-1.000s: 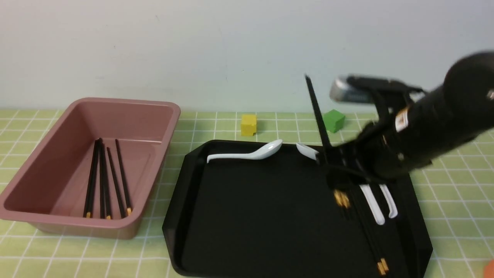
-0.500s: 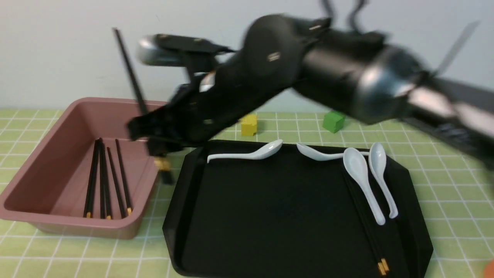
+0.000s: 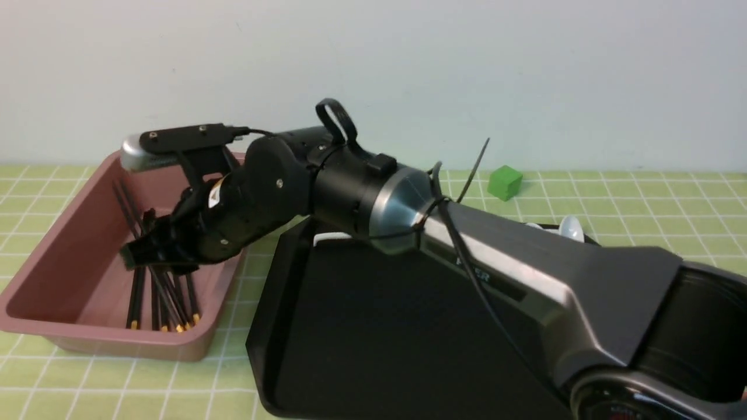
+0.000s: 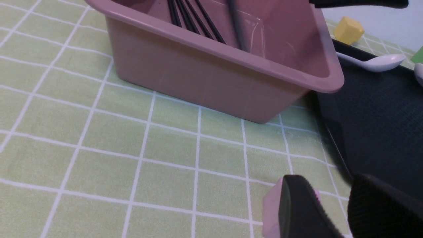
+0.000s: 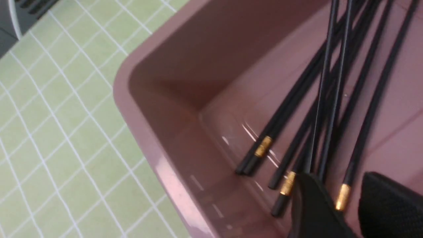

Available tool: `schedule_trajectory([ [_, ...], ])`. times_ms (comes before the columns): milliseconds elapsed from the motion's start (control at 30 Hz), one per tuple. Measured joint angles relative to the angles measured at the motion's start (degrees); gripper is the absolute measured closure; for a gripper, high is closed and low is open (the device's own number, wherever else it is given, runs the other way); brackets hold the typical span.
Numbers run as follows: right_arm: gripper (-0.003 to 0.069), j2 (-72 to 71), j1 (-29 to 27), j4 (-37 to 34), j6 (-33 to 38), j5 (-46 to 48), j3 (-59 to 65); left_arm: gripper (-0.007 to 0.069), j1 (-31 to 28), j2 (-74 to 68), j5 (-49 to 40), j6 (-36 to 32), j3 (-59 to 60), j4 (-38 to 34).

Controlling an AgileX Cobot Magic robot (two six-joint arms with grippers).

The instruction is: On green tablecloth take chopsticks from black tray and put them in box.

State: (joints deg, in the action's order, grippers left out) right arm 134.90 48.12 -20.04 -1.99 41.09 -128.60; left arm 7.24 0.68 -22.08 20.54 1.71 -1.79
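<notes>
The right arm (image 3: 496,251) has moved lower over the box and now reaches in from the lower right, across the tray. A pale wall (image 3: 373,70) stands behind the green cloth (image 3: 613,204). On the cloth lie the black tray (image 3: 408,315) and the pink box (image 3: 87,328), side by side. The right hand (image 5: 340,175) is in the box, fingers apart; the left hand (image 4: 327,177) is spread too. Black chopsticks (image 5: 370,109) lie in the box, some crossing. A green cube (image 3: 505,182) sits beyond the tray.
</notes>
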Motion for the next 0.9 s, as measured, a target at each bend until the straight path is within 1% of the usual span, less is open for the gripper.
schedule_trajectory([
  [100, 0.0453, -2.38, -1.02, 3.07, -0.12, 5.38, -1.13, 0.0386, 0.00, 0.00, 0.00, 0.00, 0.00, 0.00],
  [133, 0.0456, -2.62, -1.09, 3.07, -0.12, 5.81, -1.13, 0.0386, 0.00, 0.00, 0.00, 0.00, 0.00, 0.00],
  [167, 0.0473, -3.93, -1.45, 4.27, -0.12, 8.04, -1.55, 0.0386, 0.00, 0.00, 0.00, 0.00, 0.00, 0.00],
  [300, 0.0575, -12.33, -2.84, 9.05, -0.12, 17.69, -3.92, 0.0386, 0.00, 0.00, 0.00, 0.00, 0.00, 0.00],
  [367, 0.0626, -16.65, -3.04, 10.82, -0.12, 20.62, -4.81, 0.0386, 0.00, 0.00, 0.00, 0.00, 0.00, 0.00],
  [433, 0.0659, -21.42, -3.11, 12.44, -0.12, 23.11, -5.27, 0.0386, 0.00, 0.00, 0.00, 0.00, 0.00, 0.00],
  [500, 0.0671, -26.41, -3.16, 14.91, -0.12, 25.74, -5.58, 0.0386, 0.00, 0.00, 0.00, 0.00, 0.00, 0.00],
  [600, 0.0673, -35.02, -3.16, 20.78, -0.07, 30.27, -5.70, 0.0386, 0.00, 0.00, 0.00, 0.00, 0.00, 0.00],
  [733, 0.0671, -45.21, -3.22, 27.51, -0.07, 31.47, -3.14, 0.0386, 0.00, 0.00, 0.00, 0.00, 0.00, 0.00],
  [767, 0.0671, -45.79, -3.20, 27.51, -0.12, 31.53, -2.83, 0.0386, 0.00, 0.00, 0.00, 0.00, 0.00, 0.00],
  [867, 0.0666, -57.86, -3.20, 28.93, -0.57, 31.61, 6.58, 0.0386, 0.00, 0.00, 0.00, 0.00, 0.00, 0.00],
  [900, 0.0666, -57.86, -3.20, 28.93, -0.57, 31.61, 6.58, 0.0386, 0.00, 0.00, 0.00, 0.00, 0.00, 0.00],
])
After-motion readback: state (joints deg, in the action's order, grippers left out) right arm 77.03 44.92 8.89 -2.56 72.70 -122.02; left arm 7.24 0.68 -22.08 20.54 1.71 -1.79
